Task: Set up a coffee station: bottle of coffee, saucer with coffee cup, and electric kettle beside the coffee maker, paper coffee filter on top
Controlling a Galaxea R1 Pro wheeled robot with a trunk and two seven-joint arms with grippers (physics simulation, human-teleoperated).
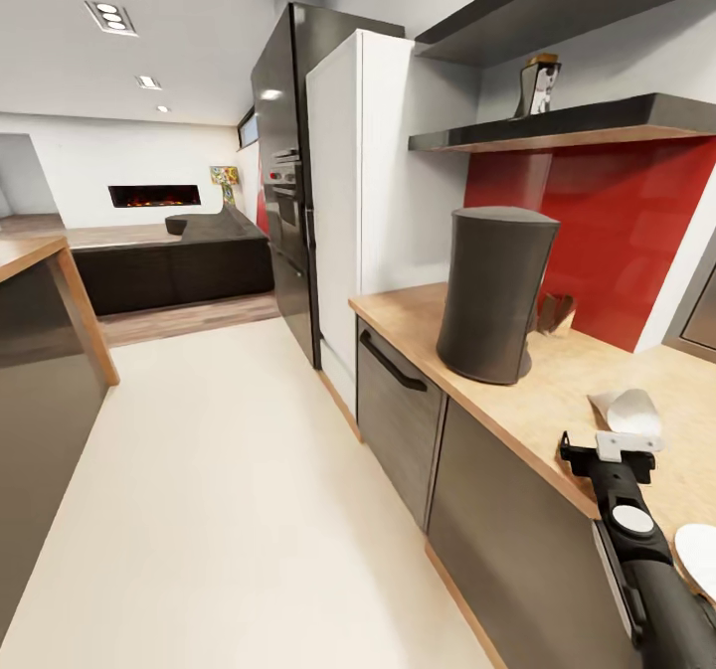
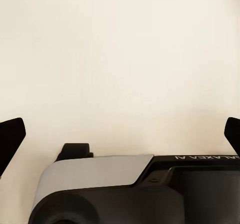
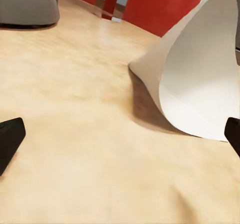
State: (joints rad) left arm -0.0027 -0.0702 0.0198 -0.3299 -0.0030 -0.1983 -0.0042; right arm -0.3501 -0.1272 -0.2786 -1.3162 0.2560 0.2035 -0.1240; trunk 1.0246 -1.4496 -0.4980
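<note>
The right claw hovered low over the countertop, spread wide and gripping nothing, with the paper coffee filter lying just ahead of its tips. Beyond stood the coffee maker; the bottle of coffee sat up on the kitchen shelf. Fetching the filter seemed in hand; next, closing in on its edge. The left claw gaped empty.

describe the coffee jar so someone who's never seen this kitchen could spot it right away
Find the red wall panel above the wooden countertop. On the lower dark shelf above it stands the coffee jar: small, dark brown, tan-lidded, far smaller than the grey coffee maker below.
</note>
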